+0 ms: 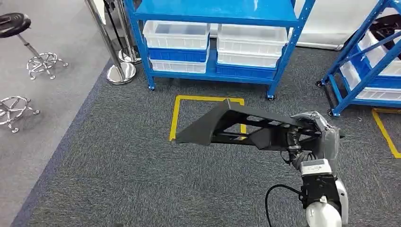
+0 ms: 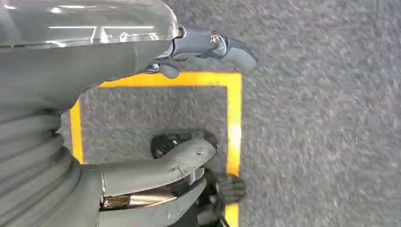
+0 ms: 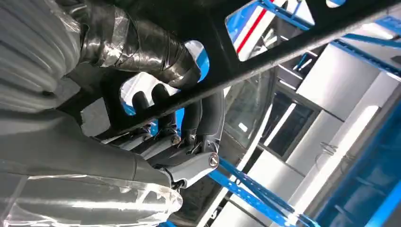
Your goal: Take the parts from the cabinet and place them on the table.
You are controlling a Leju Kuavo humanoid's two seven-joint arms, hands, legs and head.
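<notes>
Right hand [image 1: 316, 137] grips the black frame part [image 1: 227, 125] over grey carpet (no readable writing); left hand [image 2: 142, 118] hangs empty, fingers apart, above yellow tape [image 2: 234, 118].

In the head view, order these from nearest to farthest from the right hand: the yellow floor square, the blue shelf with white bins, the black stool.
From the right hand, which holds the black part:
1. Yellow floor square, just ahead, to its left.
2. Blue shelf with white bins, behind the square.
3. Black stool, far left corner.

Right hand [image 1: 316, 137] fingers mostly hidden behind the black part [image 1: 227, 125]; stools [image 1: 19, 23] cut off at the edge.
</notes>
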